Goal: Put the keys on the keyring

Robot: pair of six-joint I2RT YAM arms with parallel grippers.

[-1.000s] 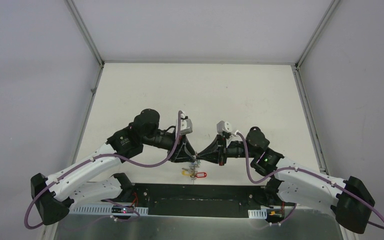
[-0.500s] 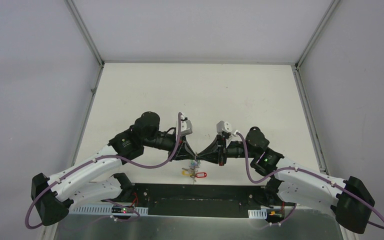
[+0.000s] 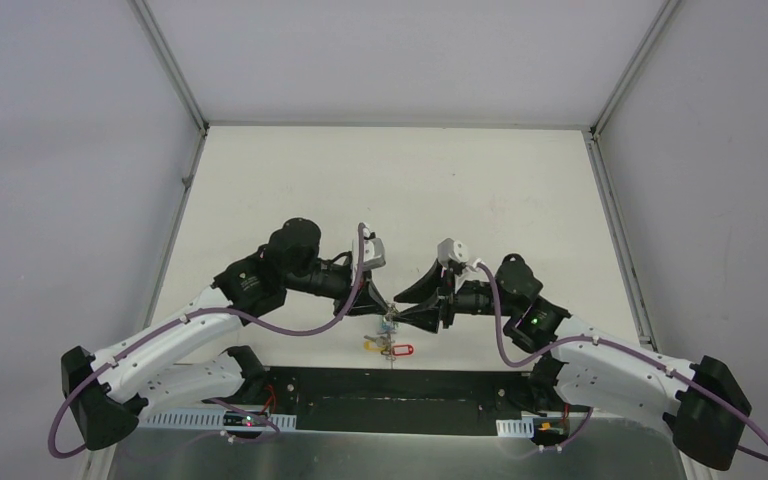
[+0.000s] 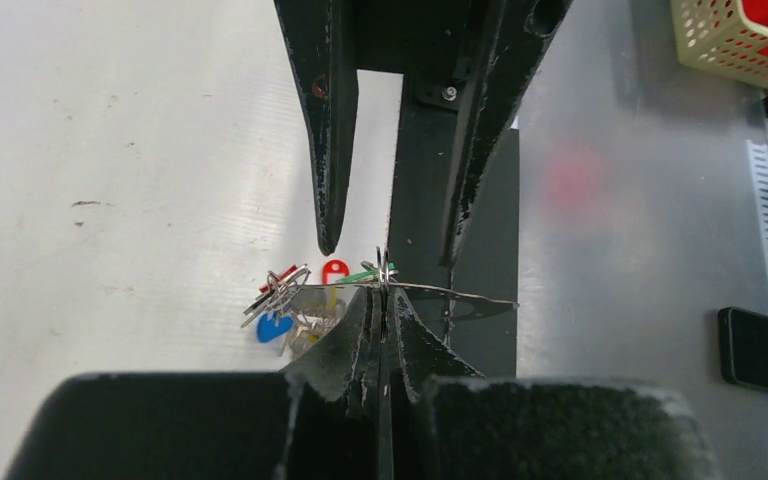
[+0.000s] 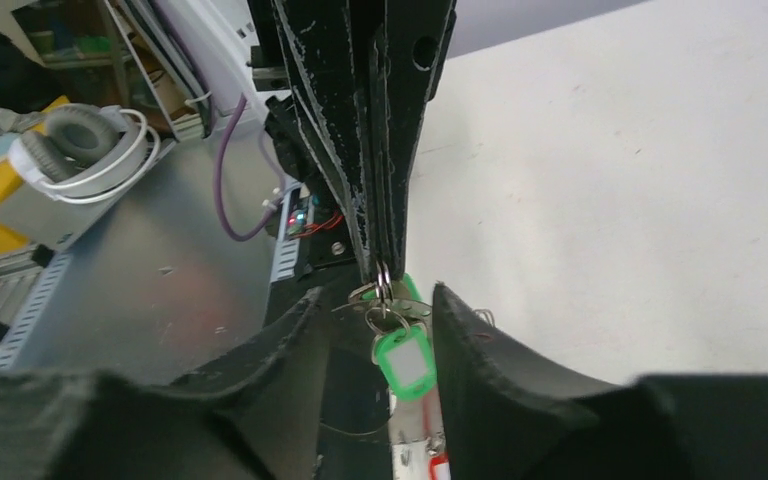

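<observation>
Left claw is pinched tight on the keyring; right claw gapes around the green-tagged key, over the worktop's near edge.

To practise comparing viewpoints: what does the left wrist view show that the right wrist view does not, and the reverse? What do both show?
Only the left wrist view: the blue-tagged key hanging in the air, and a basket at the top right.
Only the right wrist view: headphones and a purple cable.
Both: the left gripper shut on the keyring, the right gripper open around it, and the green-tagged key.
</observation>
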